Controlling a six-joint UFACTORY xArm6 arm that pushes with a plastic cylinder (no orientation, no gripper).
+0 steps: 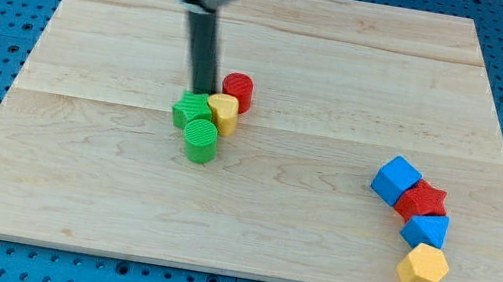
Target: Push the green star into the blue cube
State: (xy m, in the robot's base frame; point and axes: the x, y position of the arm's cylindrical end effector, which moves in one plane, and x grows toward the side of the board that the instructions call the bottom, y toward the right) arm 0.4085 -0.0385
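pale wood planks make up the table (275, 54), and my tip (203, 92) sits on it at the top edge of a tight cluster of four blocks; there are no jaws on this rod, so nothing opens, closes or grips, and it can only shove. the green star (191, 109) lies just below my tip and slightly to the view's left, apparently touching it. right of the star and below-right of my tip is a yellow block (224, 112), with a red cylinder (237, 91) just right of my tip and a green cylinder (200, 140) further below, pressed against the star's lower side. the blue cube (396, 179) is well apart, far to the view's right and lower than my tip, heading a chain with a red star (422, 202), a blue triangle (427, 231) and a yellow hexagon (423, 267). as i judge it, the task is barely begun. the risk is the crowding: a push toward the right from here would drive the star into the yellow block and carry the neighbours along, or the star could roll off my tip sideways. arriving off-line could also scatter the chain beside the cube.
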